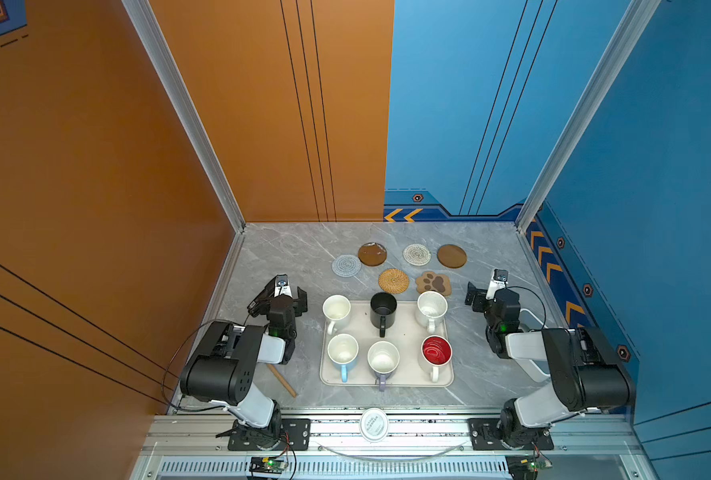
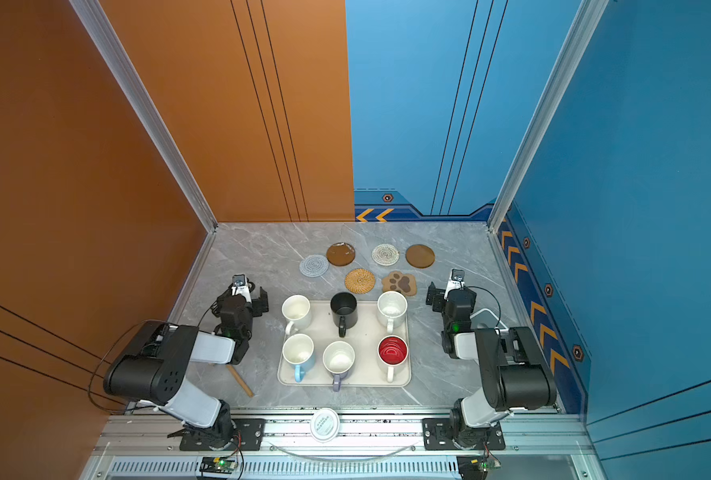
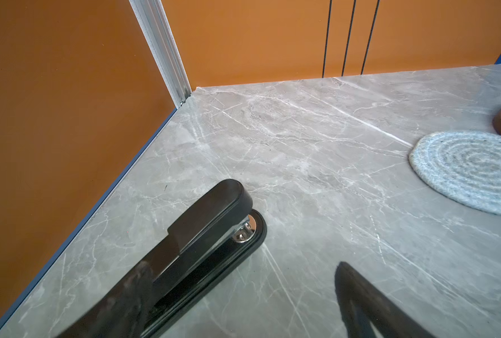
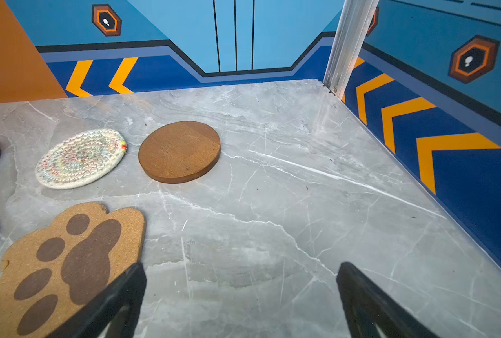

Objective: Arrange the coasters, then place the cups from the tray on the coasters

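Observation:
Several coasters lie behind the tray (image 1: 387,381): grey-blue woven (image 1: 346,265), two brown discs (image 1: 372,254) (image 1: 452,256), whitish woven (image 1: 417,254), rattan (image 1: 393,280) and paw-shaped (image 1: 433,283). On the tray stand several cups: white (image 1: 336,309), black (image 1: 383,309), speckled cream (image 1: 432,307), light blue (image 1: 342,353), lavender (image 1: 383,358) and red-lined (image 1: 436,351). My left gripper (image 1: 281,293) hovers open left of the tray, holding nothing. My right gripper (image 4: 241,267) is open over bare table beside the paw coaster (image 4: 67,257).
A black stapler (image 3: 214,228) lies on the table under my left gripper's outer finger. A wooden stick (image 1: 281,380) lies by the left arm. A white box-like holder (image 1: 532,345) sits beneath the right arm. A round white printed lid (image 1: 373,424) rests on the front rail.

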Controlling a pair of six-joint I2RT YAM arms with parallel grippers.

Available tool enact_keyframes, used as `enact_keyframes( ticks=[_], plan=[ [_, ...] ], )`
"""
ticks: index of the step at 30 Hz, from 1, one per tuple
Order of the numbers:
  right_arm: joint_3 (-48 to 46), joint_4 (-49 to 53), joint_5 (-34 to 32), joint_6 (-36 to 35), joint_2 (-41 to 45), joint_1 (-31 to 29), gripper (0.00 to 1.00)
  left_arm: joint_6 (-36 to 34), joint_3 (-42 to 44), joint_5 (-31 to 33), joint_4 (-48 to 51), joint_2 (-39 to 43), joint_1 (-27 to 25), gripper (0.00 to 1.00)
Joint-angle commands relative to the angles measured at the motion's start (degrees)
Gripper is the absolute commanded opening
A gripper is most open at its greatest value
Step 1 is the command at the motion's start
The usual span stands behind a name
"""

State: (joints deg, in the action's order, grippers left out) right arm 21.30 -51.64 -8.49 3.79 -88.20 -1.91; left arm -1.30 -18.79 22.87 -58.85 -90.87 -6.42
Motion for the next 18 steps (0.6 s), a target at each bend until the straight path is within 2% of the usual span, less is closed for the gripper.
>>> enact_keyframes(
  ticks=[1,18],
  plan=[
    [0.08,-0.39,0.93,-0.5,-0.39,-0.02,1.0,-0.05,-0.99,-0.15,0.31,0.48,0.11,0.98],
    [0.1,-0.39,0.95,-0.48,-0.39,0.07,1.0,0.12,-1.07,-0.83,0.75,0.48,0.43,0.98]
  ],
)
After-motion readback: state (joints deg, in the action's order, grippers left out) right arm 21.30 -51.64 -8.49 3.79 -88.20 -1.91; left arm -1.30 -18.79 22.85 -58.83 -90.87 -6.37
